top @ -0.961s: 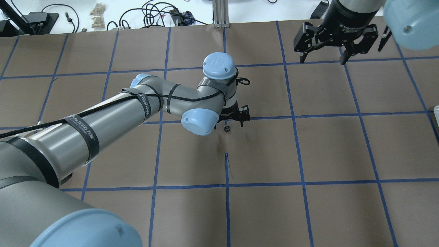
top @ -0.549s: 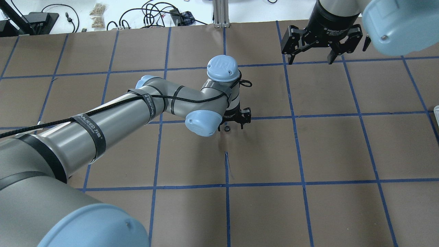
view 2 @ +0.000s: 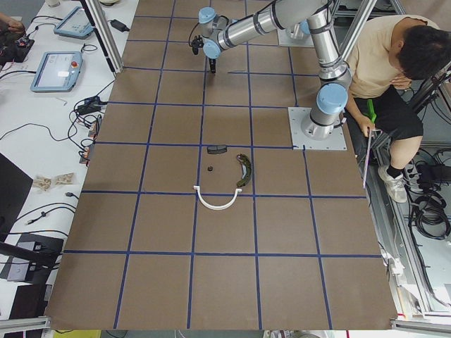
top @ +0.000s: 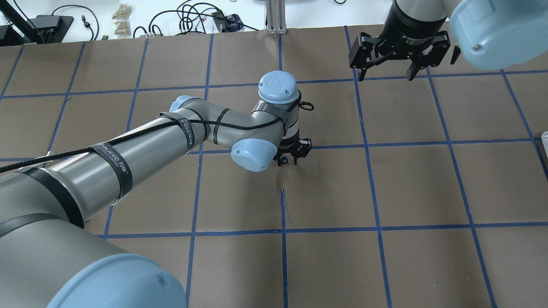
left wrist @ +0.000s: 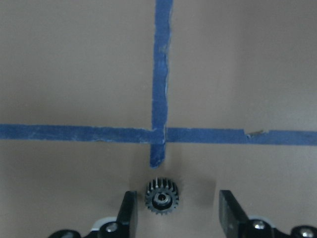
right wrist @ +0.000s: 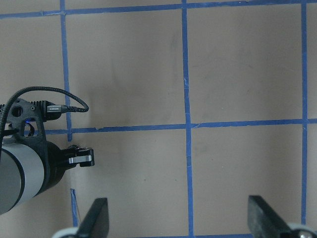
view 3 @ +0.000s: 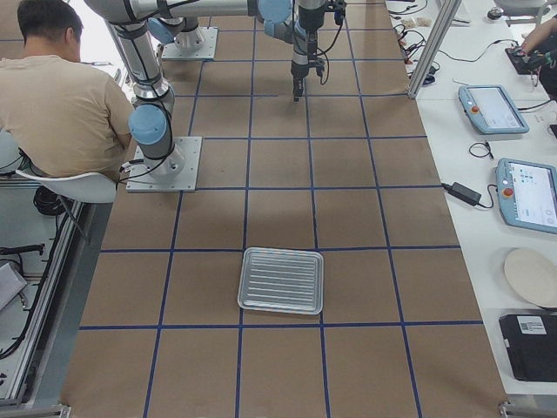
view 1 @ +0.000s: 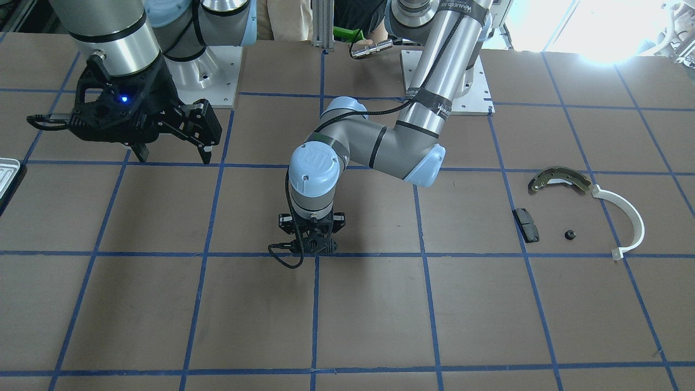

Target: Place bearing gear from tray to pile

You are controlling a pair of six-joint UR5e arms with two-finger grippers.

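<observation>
Black bearing gear (left wrist: 161, 197) lies between left tool's (left wrist: 179, 199) spread fingers (left wrist: 130, 214) in wrist view; front view hides it.

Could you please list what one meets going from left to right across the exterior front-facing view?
Tray, right gripper, left gripper, flat black pad, small black round piece, white plastic arc.

Two gears are counted on the bench (view 1: 163, 304): the first gear (left wrist: 161, 197) and the second gear (view 1: 569, 234). One tray (view 3: 281, 279), one shoe (view 1: 562, 174), one arc (view 1: 639, 220), one pad (view 1: 526, 225) and one man (view 2: 384, 63) are also seen.
</observation>
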